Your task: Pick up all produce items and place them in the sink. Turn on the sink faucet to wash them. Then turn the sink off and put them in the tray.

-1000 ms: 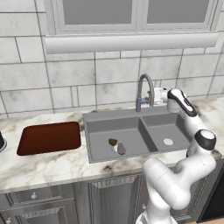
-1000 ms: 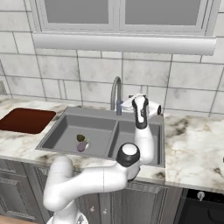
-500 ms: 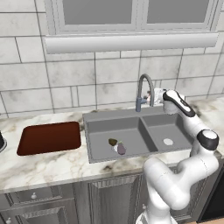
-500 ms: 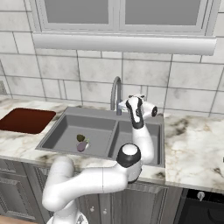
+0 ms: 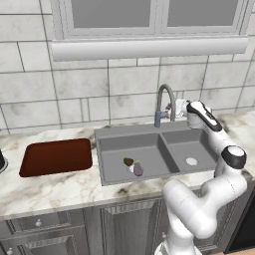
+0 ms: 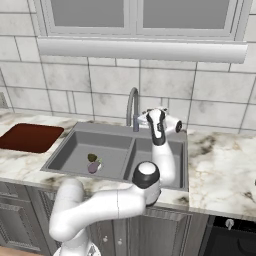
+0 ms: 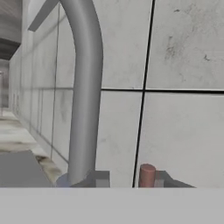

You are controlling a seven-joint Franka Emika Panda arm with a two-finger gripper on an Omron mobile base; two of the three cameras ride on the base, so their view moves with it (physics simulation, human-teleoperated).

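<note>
Gripper, moved in beside the tall grey gooseneck faucet at the grey double-basin sink's back edge; jaw state indiscernible; water-on step beginning.

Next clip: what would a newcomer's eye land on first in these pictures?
The white arm, reaching over the sink with its gripper up at the faucet, at the back rim between the two basins. Next, the eggplant and the brown item lying close together in the left basin, with no water visible. The tray sits on the counter left of the sink.
</note>
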